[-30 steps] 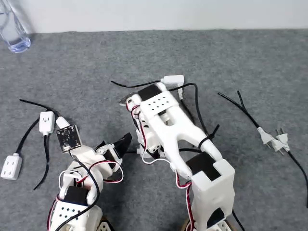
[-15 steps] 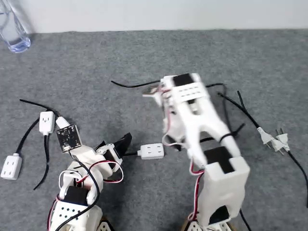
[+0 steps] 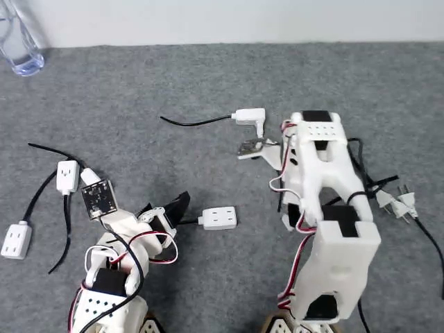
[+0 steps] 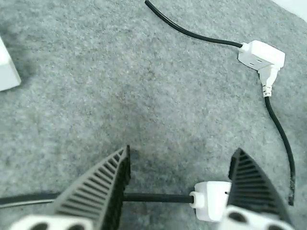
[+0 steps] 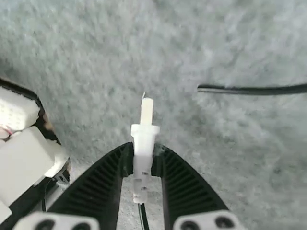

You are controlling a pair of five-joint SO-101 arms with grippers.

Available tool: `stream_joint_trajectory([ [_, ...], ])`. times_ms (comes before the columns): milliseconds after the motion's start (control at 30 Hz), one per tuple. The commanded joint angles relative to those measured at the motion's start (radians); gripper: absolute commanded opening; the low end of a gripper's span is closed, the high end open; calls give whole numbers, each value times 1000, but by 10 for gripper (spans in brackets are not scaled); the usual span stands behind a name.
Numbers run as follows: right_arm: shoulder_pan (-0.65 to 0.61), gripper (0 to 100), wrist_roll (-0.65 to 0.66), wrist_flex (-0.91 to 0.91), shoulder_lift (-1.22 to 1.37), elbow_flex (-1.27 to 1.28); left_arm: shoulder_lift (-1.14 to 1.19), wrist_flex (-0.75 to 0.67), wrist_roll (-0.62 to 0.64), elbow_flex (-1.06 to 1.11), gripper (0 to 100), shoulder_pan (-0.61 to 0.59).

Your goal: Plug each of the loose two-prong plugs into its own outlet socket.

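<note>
In the high view, the right claw was clenched on a white two-prong plug, held over the grey carpet. Well away from its tips lay a socket block with a plug already seated in it, a black cord trailing off to the claw's left. Two loose plugs lay well off to its other side, their cords passing behind the arm. The left claw was released and low by the carpet, with an outlet socket just ahead of its tips. A small socket and a larger socket lay well to that claw's left. A clear bottle was cut off at the far corner.

In the left wrist view, the left claw stood wide apart. The outlet socket lay between the jaws, close by one finger, which hid part of it — whether they touched could not be told. Its lead ran under the other finger. The socket block lay farther ahead. A white object was cut off at the edge and hard to name.

In the right wrist view, the right claw gripped the two-prong plug, with the prongs sticking out past the tips, seen edge-on. Beyond them lay the black cord. Beside the claw sat white blocky parts — possibly an arm.
</note>
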Motion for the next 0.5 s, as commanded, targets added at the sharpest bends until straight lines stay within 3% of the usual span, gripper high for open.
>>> stream_joint_trajectory([
  [0,56,8,72,38,21,-8,-11,-23,-12,-10,319,2],
  [133,77,21,190,38,48,-8,-11,-23,-12,-10,319,2],
  [300,73,167,206,-30,7,-8,-11,-23,-12,-10,319,2],
  [467,58,184,207,-114,-53,-8,-11,-23,-12,-10,319,2],
])
